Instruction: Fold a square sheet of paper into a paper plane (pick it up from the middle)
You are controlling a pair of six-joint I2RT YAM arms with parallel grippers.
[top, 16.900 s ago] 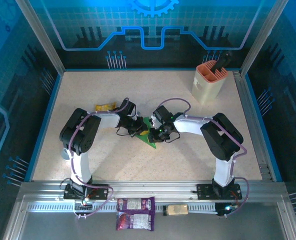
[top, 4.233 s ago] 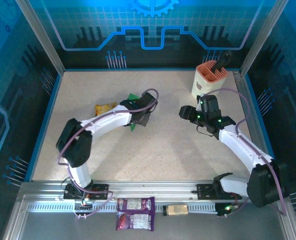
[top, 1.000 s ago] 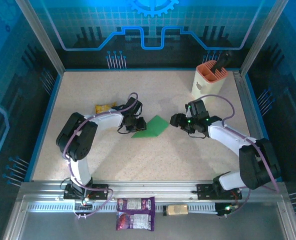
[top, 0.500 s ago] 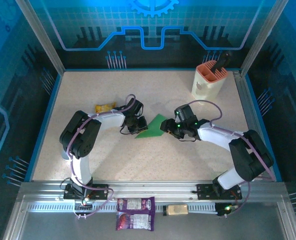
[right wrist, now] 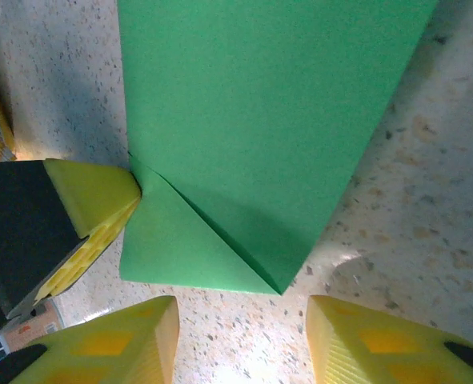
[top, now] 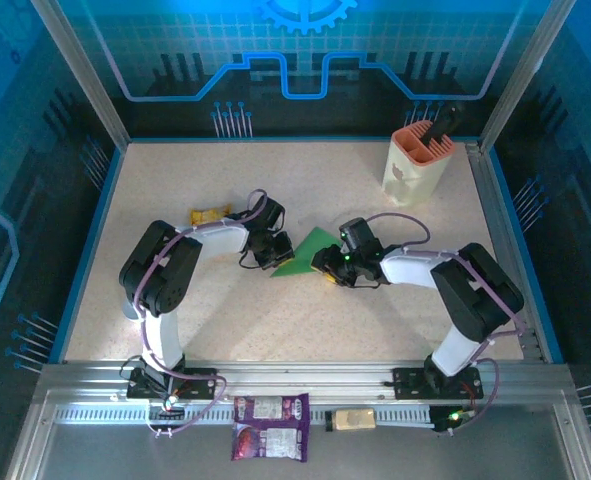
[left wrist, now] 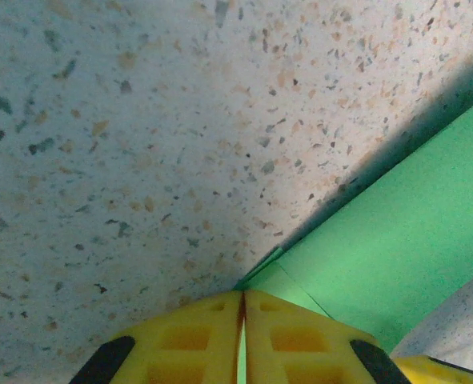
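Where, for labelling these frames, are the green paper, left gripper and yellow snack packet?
green paper [right wrist: 260, 104]: right wrist view, sheet's flat middle.
left gripper [left wrist: 242, 310]: left wrist view, between closed fingertips.
yellow snack packet [top: 210, 214]: top view, packet's middle.

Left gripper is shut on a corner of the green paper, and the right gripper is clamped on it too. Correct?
Not quite. The right gripper is open, not clamped: the right wrist view shows its jaws standing apart, just short of the folded corner of the green paper. The left gripper is shut on a corner, as you said.
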